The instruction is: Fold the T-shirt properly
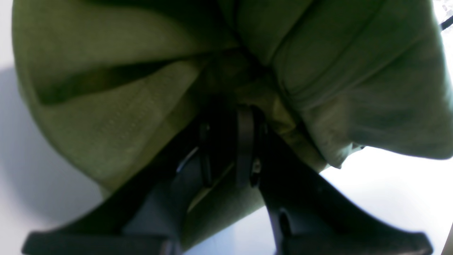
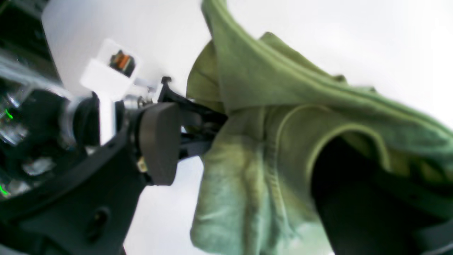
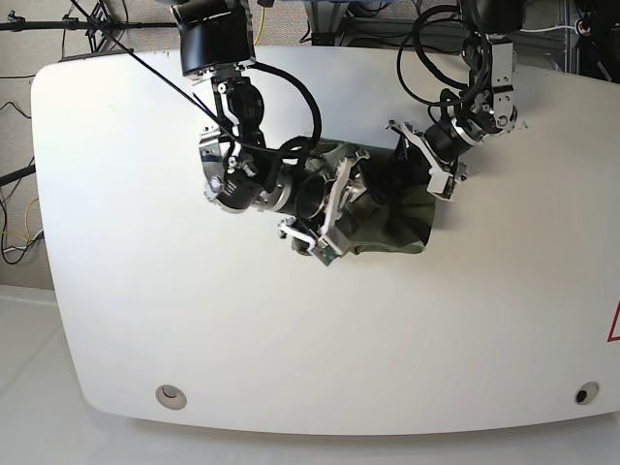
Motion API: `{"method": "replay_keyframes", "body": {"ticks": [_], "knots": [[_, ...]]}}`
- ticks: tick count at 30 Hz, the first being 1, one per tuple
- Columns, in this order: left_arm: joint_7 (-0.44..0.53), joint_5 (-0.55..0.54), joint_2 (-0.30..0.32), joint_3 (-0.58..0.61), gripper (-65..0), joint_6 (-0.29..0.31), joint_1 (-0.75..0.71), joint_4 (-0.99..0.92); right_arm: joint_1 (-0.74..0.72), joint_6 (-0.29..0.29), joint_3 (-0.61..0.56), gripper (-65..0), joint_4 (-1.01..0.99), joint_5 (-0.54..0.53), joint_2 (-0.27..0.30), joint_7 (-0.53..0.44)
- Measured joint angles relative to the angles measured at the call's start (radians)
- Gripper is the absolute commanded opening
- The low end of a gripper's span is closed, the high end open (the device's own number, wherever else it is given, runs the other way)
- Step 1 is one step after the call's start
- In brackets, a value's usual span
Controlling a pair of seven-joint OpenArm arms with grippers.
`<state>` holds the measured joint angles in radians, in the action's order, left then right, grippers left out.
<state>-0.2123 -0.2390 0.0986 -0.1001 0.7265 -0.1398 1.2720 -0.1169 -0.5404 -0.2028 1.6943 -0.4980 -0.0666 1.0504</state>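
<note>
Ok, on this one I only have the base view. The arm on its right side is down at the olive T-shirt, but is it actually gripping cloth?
Observer: Yes. In the left wrist view the left gripper has its jaws pinched shut on a bunched fold of the T-shirt.
Operator: And the other arm?
Observer: The right wrist view shows the right gripper open. Its one clearly visible pad is not touching the cloth.
Operator: Is the shirt flat there?
Observer: No. It lies in crumpled folds, with a stitched hem running across the top against the white table.
</note>
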Motion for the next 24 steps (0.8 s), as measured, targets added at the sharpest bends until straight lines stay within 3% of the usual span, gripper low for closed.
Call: {"method": "replay_keyframes", "body": {"ticks": [11, 19, 24], "knots": [[-0.064, 0.027, -0.003, -0.066, -56.6, 0.008, -0.011, 0.071, -0.017, -0.009, -0.030, -21.7, 0.004, -0.003, -0.005, 0.000], [-0.149, 0.065, -0.003, -0.151, -56.7, -0.040, -0.037, 0.199, -0.019, -0.002, -0.032, -22.3, -0.001, -0.003, -0.006, -0.004], [-0.141, 0.021, -0.001, -0.175, -56.8, -0.029, -0.063, 0.295, -0.028, -0.008, -0.015, -22.5, -0.020, -0.006, -0.012, -0.055]]}}
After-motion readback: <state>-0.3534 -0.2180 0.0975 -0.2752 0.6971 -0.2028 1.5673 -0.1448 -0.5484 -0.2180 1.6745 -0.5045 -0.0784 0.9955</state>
